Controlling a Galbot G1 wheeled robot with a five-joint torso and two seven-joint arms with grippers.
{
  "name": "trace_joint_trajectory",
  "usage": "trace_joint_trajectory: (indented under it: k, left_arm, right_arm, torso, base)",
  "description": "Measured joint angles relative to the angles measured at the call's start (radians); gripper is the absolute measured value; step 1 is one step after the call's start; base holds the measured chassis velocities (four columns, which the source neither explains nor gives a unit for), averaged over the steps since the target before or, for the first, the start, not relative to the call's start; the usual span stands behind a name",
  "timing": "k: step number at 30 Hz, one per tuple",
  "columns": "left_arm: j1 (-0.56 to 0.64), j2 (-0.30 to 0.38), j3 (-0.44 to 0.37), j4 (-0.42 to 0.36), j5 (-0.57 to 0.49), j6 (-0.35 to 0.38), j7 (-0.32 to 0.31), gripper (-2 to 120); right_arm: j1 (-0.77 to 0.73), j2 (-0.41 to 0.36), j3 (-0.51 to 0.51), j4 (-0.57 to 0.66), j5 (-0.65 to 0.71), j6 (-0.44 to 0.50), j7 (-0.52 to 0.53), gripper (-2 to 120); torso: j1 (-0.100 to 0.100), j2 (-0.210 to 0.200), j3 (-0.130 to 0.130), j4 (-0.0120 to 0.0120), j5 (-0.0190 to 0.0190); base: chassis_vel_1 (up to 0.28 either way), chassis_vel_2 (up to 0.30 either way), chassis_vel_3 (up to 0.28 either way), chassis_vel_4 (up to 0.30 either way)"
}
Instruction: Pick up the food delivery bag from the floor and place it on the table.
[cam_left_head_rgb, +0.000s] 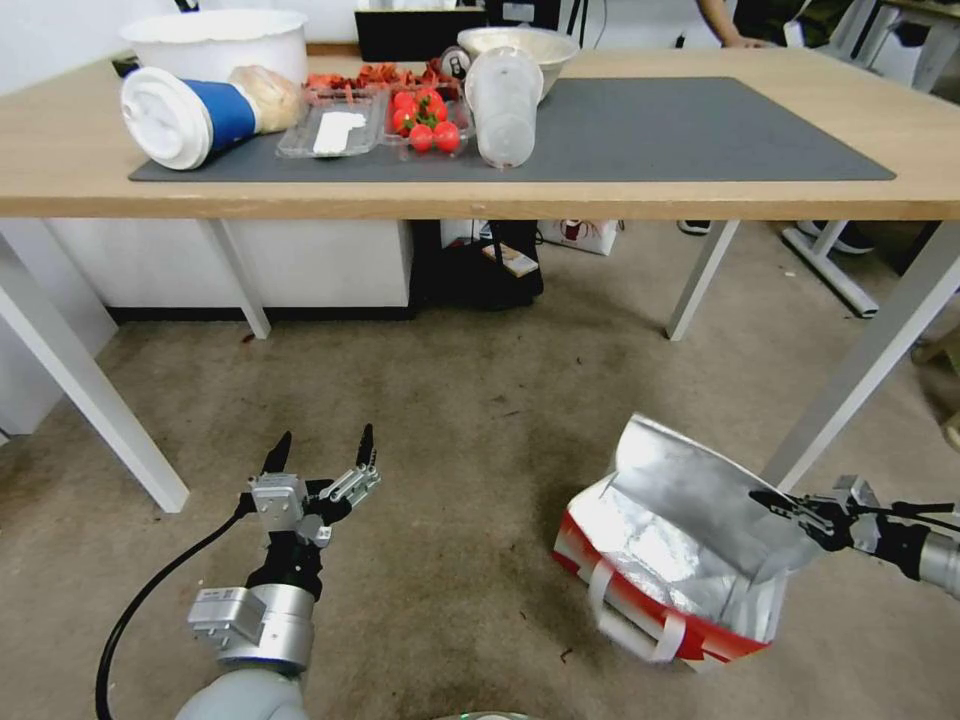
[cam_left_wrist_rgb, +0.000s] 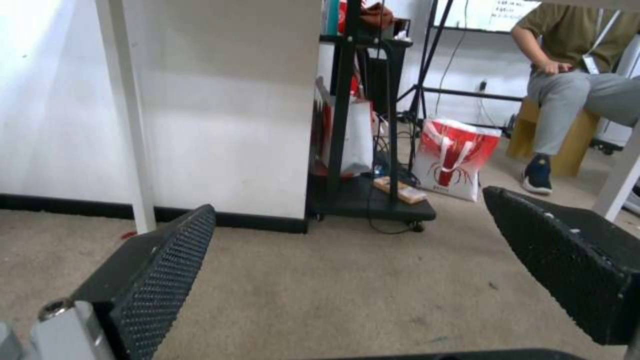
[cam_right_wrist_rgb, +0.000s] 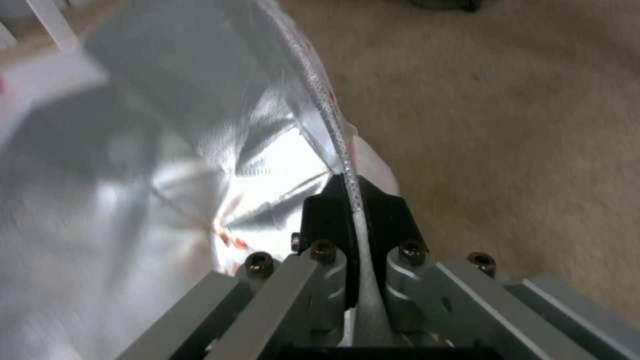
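Note:
The food delivery bag (cam_left_head_rgb: 680, 560) stands open on the floor (cam_left_head_rgb: 470, 450) at the lower right, red and white outside with silver foil lining and white strap handles. My right gripper (cam_left_head_rgb: 775, 502) reaches in from the right edge and is shut on the bag's foil rim. In the right wrist view its black fingers (cam_right_wrist_rgb: 320, 210) pinch the thin edge of the food delivery bag (cam_right_wrist_rgb: 167, 140). My left gripper (cam_left_head_rgb: 322, 455) hangs open over bare carpet to the left, well apart from the bag. The table (cam_left_head_rgb: 700, 195) with its dark grey mat (cam_left_head_rgb: 680, 130) stands beyond.
On the table's left half lie a tipped cup (cam_left_head_rgb: 190, 115), white bowls (cam_left_head_rgb: 215, 40), a cherry tomato tray (cam_left_head_rgb: 425, 120) and a clear tumbler (cam_left_head_rgb: 503, 105). White table legs (cam_left_head_rgb: 860, 360) rise just behind the bag. Another red bag (cam_left_wrist_rgb: 457, 157) sits under the table near a black cart (cam_left_wrist_rgb: 367, 200).

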Motion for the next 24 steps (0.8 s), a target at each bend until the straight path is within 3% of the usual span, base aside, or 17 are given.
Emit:
trace_joint_trajectory:
  k: [6,10,19,24]
  left_arm:
    - [0.0,0.002,-0.004,-0.003,0.001,0.0,-0.001,100]
    - [0.001,0.0,-0.004,-0.006,0.001,0.0,-0.002,100]
    - [-0.001,-0.001,-0.003,-0.01,0.001,0.002,-0.001,100]
    - [-0.001,-0.001,-0.003,-0.01,-0.001,0.002,-0.002,100]
  right_arm:
    - [-0.126,-0.038,0.03,0.232,0.199,-0.1,0.169,0]
    - [-0.176,-0.055,0.044,0.335,0.295,-0.135,0.224,0]
    - [-0.254,-0.103,0.074,0.536,0.479,-0.184,0.325,0]
    - [-0.279,-0.128,0.097,0.584,0.567,-0.195,0.365,0]
  torso:
    - [0.0,0.0,0.0,-0.0001,-0.0001]
    - [0.0,0.0,0.0,-0.0001,-0.0001]
    - [0.0,0.0,0.0,-0.0001,-0.0002]
    - [0.0,0.0,0.0,-0.0001,-0.0001]
  base:
    - [0.0,0.0,0.0,0.0]
    - [0.0,0.0,0.0,0.0]
    - [0.0,0.0,0.0,0.0]
    - [0.0,0.0,0.0,0.0]
